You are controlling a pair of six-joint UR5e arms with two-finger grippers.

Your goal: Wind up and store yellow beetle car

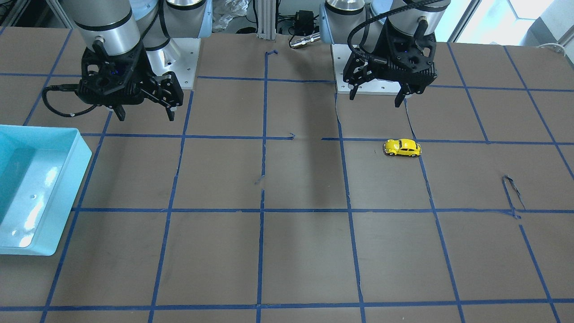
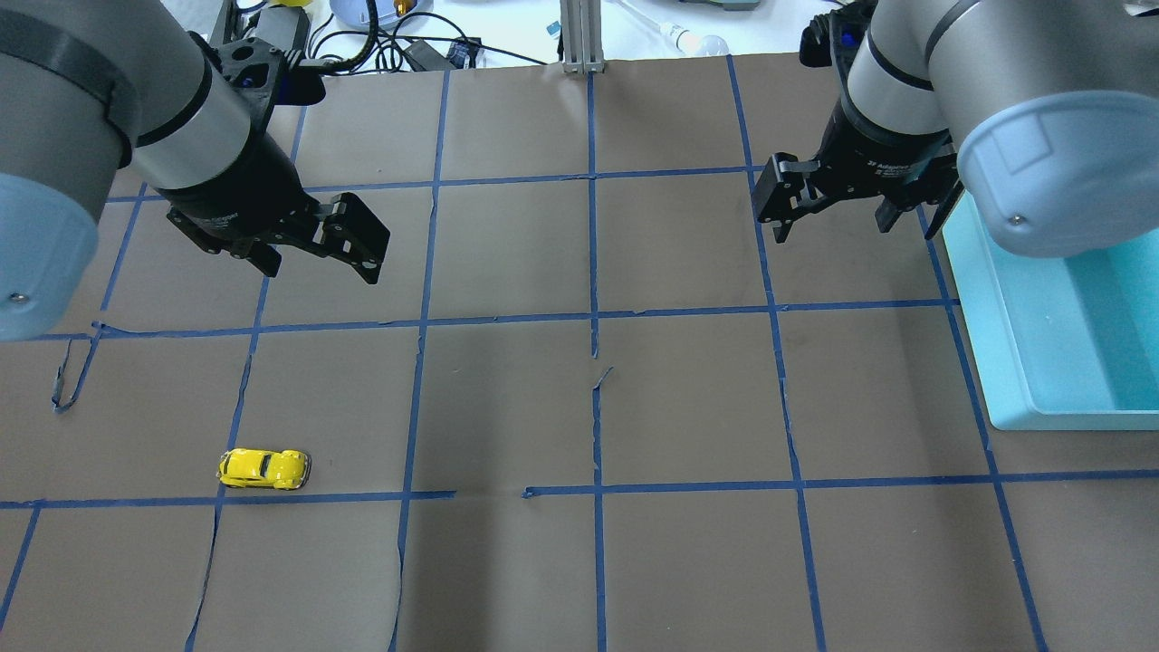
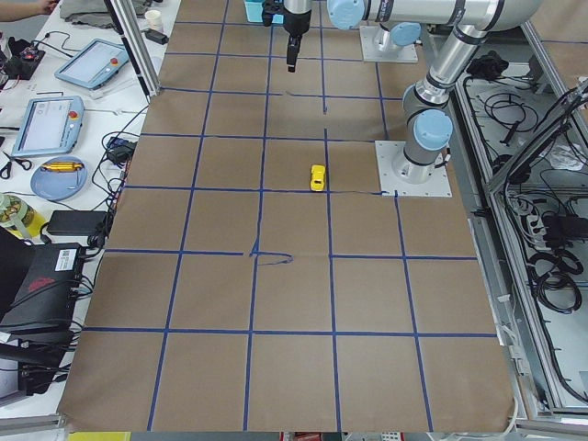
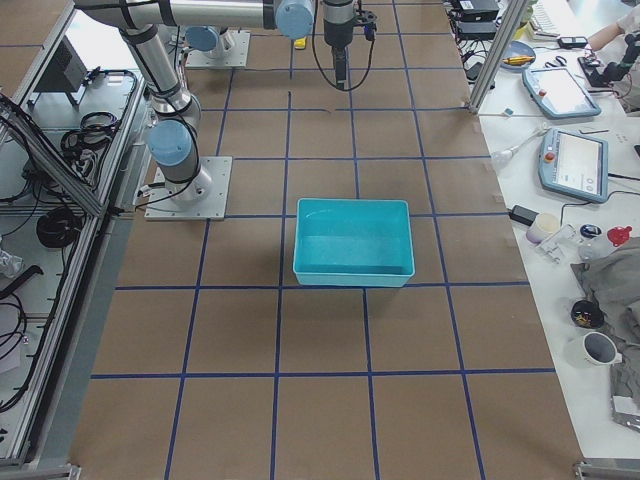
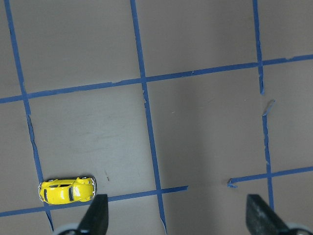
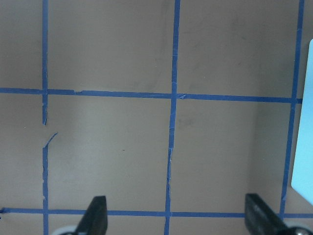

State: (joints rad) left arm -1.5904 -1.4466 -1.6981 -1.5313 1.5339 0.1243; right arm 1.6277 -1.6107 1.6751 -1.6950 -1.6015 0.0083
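Observation:
The yellow beetle car (image 1: 402, 147) stands on its wheels on the brown table, on the robot's left side, right by a blue tape line. It also shows in the overhead view as the car (image 2: 263, 468) and low at the left of the left wrist view as the car (image 5: 67, 191). My left gripper (image 2: 321, 272) hangs open above the table, well apart from the car and holding nothing. My right gripper (image 2: 831, 231) is open too, empty, over the right half near the bin.
A light-blue bin (image 2: 987, 308) with nothing visible inside sits on the robot's right side of the table. Blue tape lines mark a grid on the brown paper, torn in places. Tablets, cables and tools lie beyond the table's far edge.

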